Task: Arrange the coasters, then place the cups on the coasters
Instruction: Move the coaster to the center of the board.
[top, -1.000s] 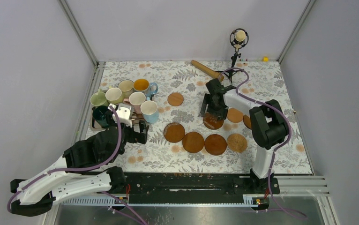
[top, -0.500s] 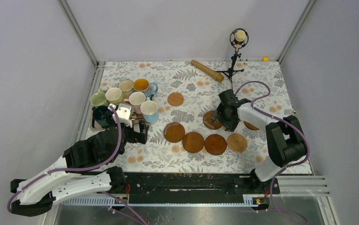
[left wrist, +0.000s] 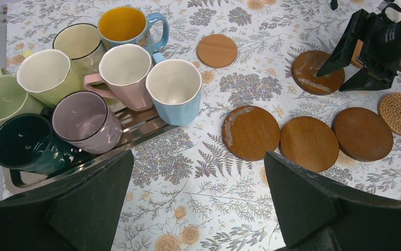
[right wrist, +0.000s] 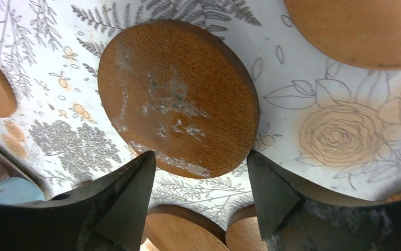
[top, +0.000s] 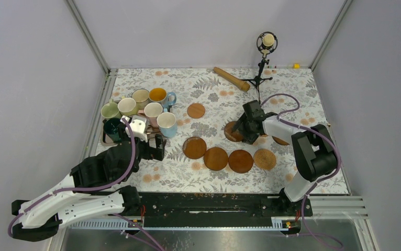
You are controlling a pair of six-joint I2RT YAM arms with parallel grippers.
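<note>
Right pincer (top: 242, 133) now leftward, coaster (top: 230, 130) half-hidden

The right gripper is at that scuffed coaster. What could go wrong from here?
The scuffed coaster lies flat, so the right gripper, jaws open at its rim, may just push it or lose it. The cups stand packed together; taking one could knock its neighbours.

- The top external view looks down from high above and behind the scuffed coaster (top: 233, 132), far enough to hold the whole table (top: 188, 83).
- The left wrist view looks down over the table, from well left of that coaster (left wrist: 318, 72).
- The right wrist view hangs close over it (right wrist: 177, 99).
- All 3 views share it.
</note>
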